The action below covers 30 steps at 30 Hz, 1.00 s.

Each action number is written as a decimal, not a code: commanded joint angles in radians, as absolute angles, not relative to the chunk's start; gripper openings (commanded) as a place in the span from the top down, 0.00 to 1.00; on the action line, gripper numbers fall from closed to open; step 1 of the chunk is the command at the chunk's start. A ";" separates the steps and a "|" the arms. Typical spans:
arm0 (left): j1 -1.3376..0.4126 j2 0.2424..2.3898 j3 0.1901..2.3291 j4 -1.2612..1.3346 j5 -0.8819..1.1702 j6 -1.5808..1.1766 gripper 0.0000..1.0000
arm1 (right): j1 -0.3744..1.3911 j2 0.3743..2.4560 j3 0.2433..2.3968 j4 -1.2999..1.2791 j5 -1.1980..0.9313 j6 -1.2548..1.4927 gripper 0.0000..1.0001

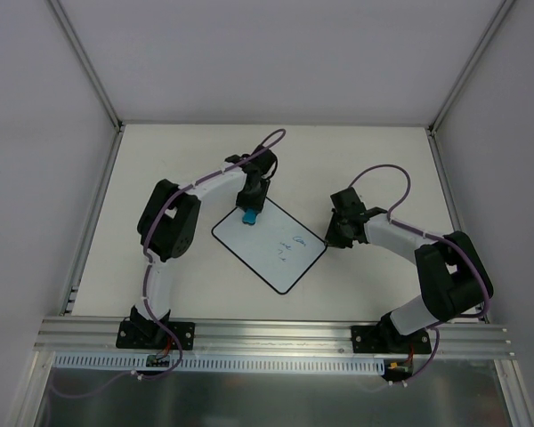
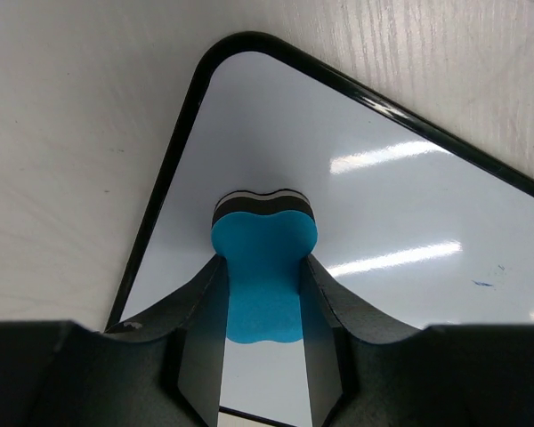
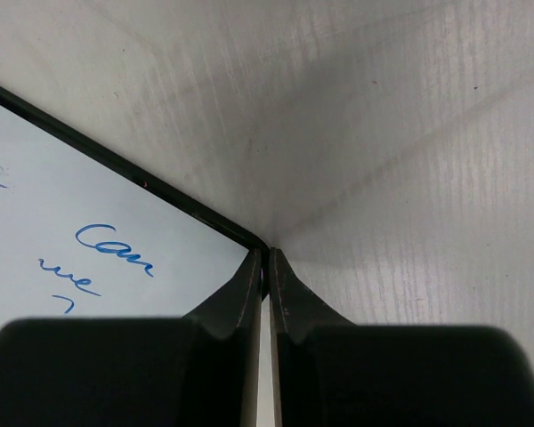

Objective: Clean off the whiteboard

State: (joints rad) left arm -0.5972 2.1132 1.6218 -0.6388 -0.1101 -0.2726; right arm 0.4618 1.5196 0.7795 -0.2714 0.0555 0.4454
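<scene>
The whiteboard (image 1: 269,243) lies tilted on the table, white with a thin black rim and blue handwriting (image 1: 289,246) near its right side. My left gripper (image 1: 250,210) is shut on the blue eraser (image 2: 262,267), which rests on the board near its far left corner (image 2: 249,44). My right gripper (image 1: 328,244) is shut at the board's right corner (image 3: 256,245), its closed fingertips (image 3: 276,267) against the rim. The writing (image 3: 114,253) shows in the right wrist view.
White walls with metal posts (image 1: 87,62) surround the table (image 1: 365,160). An aluminium rail (image 1: 276,334) runs along the near edge by the arm bases.
</scene>
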 commanded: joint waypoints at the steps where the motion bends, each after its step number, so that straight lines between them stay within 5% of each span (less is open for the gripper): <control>1: -0.626 2.121 1.611 -0.706 -0.134 -0.219 0.96 | 0.465 1.543 0.756 -0.313 0.080 0.460 1.00; 15: -0.836 2.227 1.689 -0.707 0.029 -0.304 0.97 | 0.465 1.554 0.765 -0.302 0.071 0.466 1.00; 30: -0.920 2.051 1.364 -0.707 0.080 -0.357 0.97 | 0.453 1.554 0.758 -0.304 0.074 0.485 1.00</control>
